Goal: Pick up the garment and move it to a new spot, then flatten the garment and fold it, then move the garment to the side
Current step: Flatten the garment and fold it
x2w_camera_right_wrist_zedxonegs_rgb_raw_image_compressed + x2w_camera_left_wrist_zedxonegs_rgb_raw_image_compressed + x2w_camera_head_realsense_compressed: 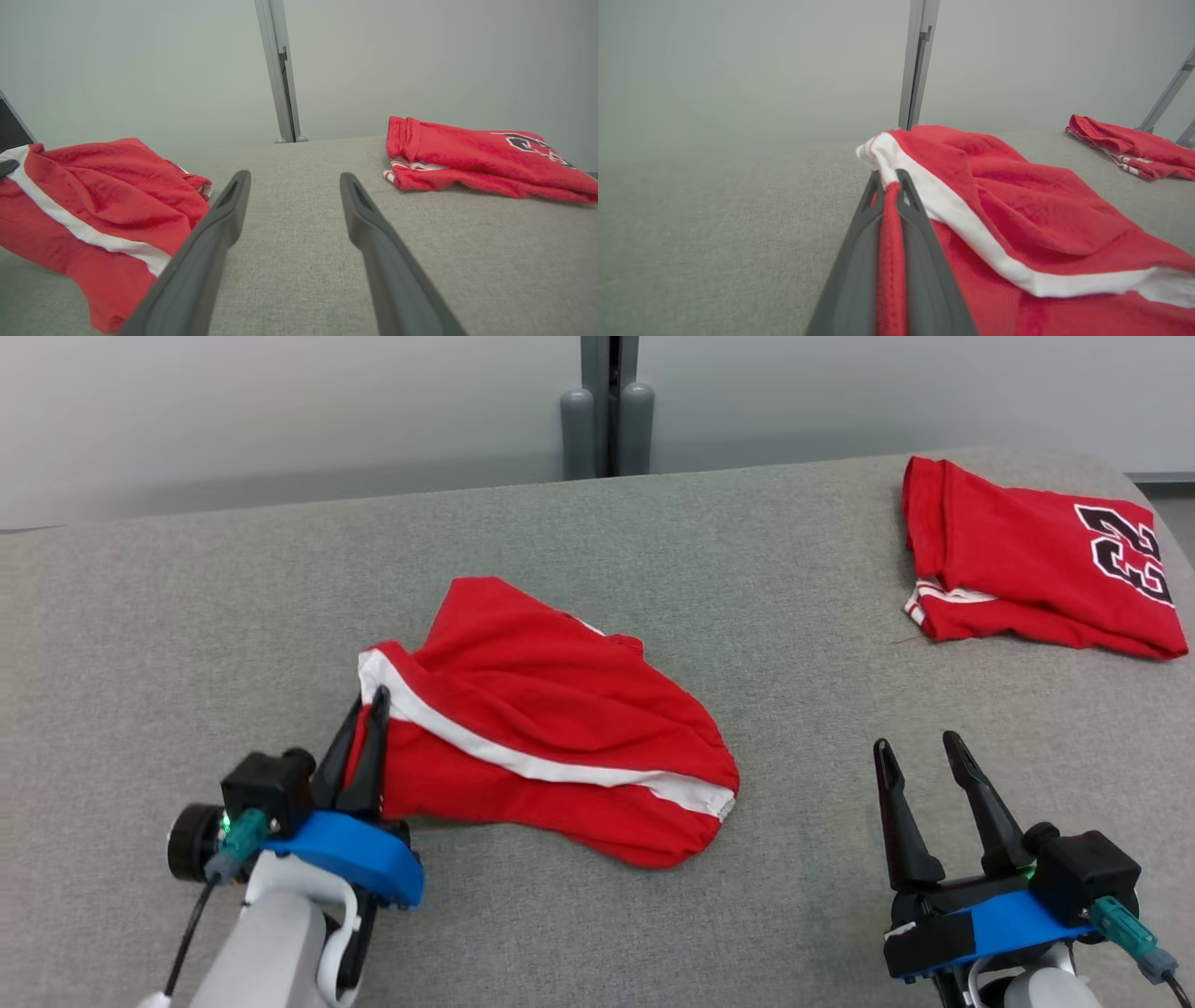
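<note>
A: Where is the garment?

B: The red garment (551, 728), white-striped, lies crumpled mid-counter (187, 644). The left claw (373, 702) is clamped on its left edge, a fold of cloth pinched between the fingers.

A: How should it lift?

B: The pinch looks thin, so raise it slowly and let the cloth hang free. The right claw (918, 744), near right, stands wide apart and empty.

A: And around it?

B: The counter is covered in grey woven cloth. A folded red jersey (1027, 560) lies far right. Behind are a pale wall (280, 411) and a grey post (609, 401).
</note>
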